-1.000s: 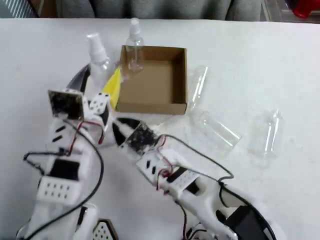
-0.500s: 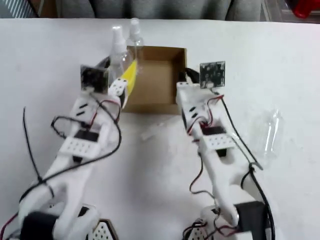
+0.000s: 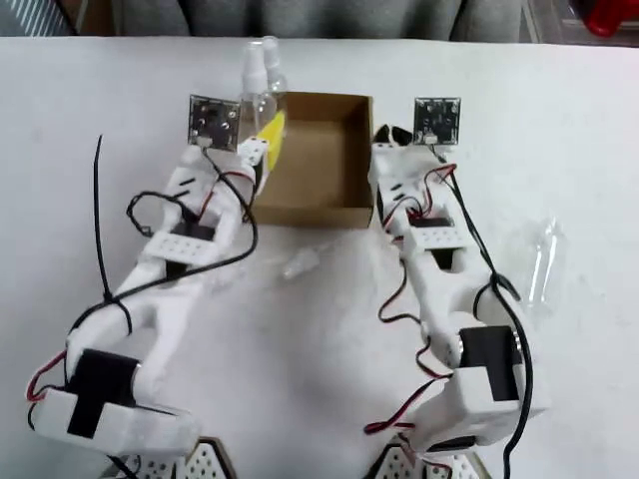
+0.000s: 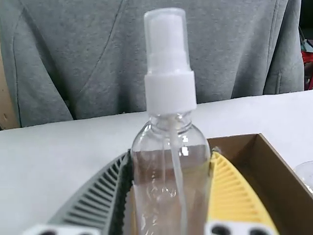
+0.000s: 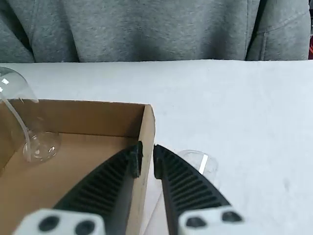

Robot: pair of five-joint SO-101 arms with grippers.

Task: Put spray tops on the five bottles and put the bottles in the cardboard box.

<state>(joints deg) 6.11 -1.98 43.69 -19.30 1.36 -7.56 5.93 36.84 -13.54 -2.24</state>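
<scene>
Looks like a robotics lab bench here: plain white table, two white plastic arms, bare circuit boards, loose red and black wires trailing.

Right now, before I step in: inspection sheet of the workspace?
Surface: white table, no spills seen.
Job's things: brown cardboard box, open; clear spray-topped bottle standing in its far left corner; second spray-topped bottle held upright near that corner; clear topless bottle lying right of the arms; another clear bottle lying beside the box.
Clutter: small clear piece in front of the box.
Grippers: left gripper shut on the second bottle; right gripper shut on the box's right wall.
Cables: red and black wires along both arms.
Surroundings: person in grey top behind the table.
</scene>
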